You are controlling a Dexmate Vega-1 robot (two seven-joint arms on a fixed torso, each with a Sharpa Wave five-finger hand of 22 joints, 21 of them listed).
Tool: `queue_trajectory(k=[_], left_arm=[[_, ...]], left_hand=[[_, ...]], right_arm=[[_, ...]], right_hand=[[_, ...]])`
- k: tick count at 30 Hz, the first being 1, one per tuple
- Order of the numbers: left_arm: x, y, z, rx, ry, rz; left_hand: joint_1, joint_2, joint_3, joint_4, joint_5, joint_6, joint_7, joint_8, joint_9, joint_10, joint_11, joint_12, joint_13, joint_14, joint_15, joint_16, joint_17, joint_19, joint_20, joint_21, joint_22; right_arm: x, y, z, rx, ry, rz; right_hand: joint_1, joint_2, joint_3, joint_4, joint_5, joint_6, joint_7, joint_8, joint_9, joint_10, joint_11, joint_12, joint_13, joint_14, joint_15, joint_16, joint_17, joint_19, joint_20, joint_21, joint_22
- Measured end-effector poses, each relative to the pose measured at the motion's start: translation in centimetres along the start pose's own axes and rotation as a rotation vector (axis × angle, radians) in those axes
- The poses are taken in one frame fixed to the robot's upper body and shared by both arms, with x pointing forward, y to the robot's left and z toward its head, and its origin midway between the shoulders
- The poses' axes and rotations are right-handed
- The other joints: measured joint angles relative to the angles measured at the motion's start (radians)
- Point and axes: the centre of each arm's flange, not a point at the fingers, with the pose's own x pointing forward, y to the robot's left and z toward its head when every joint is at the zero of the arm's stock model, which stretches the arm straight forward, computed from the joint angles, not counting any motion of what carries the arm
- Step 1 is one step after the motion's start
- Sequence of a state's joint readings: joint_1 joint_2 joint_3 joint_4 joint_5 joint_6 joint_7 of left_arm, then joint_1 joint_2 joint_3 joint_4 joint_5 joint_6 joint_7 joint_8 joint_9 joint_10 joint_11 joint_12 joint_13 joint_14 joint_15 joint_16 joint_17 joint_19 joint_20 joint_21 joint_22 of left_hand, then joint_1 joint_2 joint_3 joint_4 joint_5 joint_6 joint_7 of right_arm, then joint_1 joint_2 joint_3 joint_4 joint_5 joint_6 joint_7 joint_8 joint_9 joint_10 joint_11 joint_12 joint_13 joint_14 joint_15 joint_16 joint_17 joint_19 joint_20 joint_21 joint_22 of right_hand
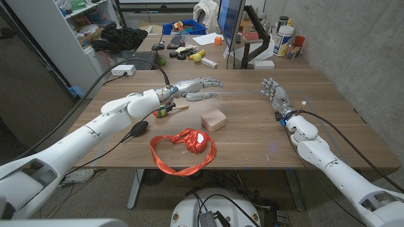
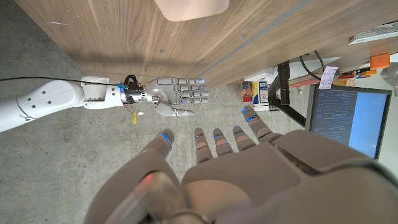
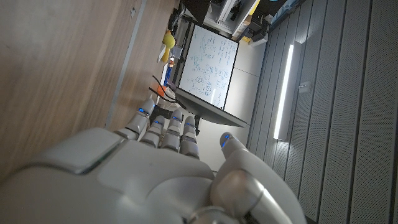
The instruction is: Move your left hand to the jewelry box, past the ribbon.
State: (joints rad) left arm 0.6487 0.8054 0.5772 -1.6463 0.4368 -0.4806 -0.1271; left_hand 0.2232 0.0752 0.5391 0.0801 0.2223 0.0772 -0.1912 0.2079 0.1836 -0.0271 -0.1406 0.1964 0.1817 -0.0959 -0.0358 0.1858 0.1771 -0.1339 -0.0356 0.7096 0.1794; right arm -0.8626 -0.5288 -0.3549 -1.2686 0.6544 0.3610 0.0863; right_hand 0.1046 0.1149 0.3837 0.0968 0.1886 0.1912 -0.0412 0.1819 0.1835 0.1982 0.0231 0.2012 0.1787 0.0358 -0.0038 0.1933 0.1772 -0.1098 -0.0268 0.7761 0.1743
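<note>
While my left hand [image 1: 201, 88] hangs over the wooden table [image 1: 252, 135] with fingers stretched apart and nothing in it, the jewelry box [image 1: 213, 119] sits on the wood nearer my body than the hand, close to it but not touching. Head view shows the box as a small pinkish rounded block, with the red ribbon [image 1: 183, 150] lying in a loose loop just beside it, toward the table's near edge. Head view also gives a small multicoloured rounded thing with a wooden handle and a black bulb-shaped thing [image 1: 138, 128] beside my left forearm, both too small to identify. My right hand [image 1: 273, 92] stands well apart on the other side, fingers spread, empty. Left wrist view adds what the head view lacks: the box's pale rounded corner [image 2: 189, 9] at the frame edge, my right hand [image 2: 180, 94] seen across the table, and a monitor [image 2: 350, 117] with lines of text too fine to read. Right wrist view shows my right hand's back [image 3: 149, 171] and a whiteboard with scribbled writing, unreadable. No brand or label can be read anywhere. Wood surface has a warm grain; behind it a second desk [image 1: 189, 47] piled with clutter, a bottle [image 1: 284, 41], a grey concrete wall [image 1: 353, 44], and a white shelf unit [image 1: 69, 19].
</note>
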Motion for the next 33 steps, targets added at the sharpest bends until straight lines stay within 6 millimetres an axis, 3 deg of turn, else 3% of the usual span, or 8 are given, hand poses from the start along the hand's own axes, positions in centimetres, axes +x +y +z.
queue_trajectory(k=[33], left_arm=[[-0.2,-1.1,-0.5,-0.009,0.017,-0.042]], left_hand=[[0.008,0.000,-0.003,-0.003,0.000,0.003,0.004,-0.005,0.000,0.000,0.000,0.000,0.000,0.000,0.000,0.000,0.000,0.000,0.000,0.000,0.000]], right_arm=[[0.3,0.0,-0.2,-0.003,0.005,0.005]], right_hand=[[0.000,0.000,-0.006,0.000,0.000,0.000,0.000,0.000,0.000,-0.004,0.004,0.000,0.000,0.000,0.000,0.000,0.000,0.002,-0.002,-0.014,0.000]])
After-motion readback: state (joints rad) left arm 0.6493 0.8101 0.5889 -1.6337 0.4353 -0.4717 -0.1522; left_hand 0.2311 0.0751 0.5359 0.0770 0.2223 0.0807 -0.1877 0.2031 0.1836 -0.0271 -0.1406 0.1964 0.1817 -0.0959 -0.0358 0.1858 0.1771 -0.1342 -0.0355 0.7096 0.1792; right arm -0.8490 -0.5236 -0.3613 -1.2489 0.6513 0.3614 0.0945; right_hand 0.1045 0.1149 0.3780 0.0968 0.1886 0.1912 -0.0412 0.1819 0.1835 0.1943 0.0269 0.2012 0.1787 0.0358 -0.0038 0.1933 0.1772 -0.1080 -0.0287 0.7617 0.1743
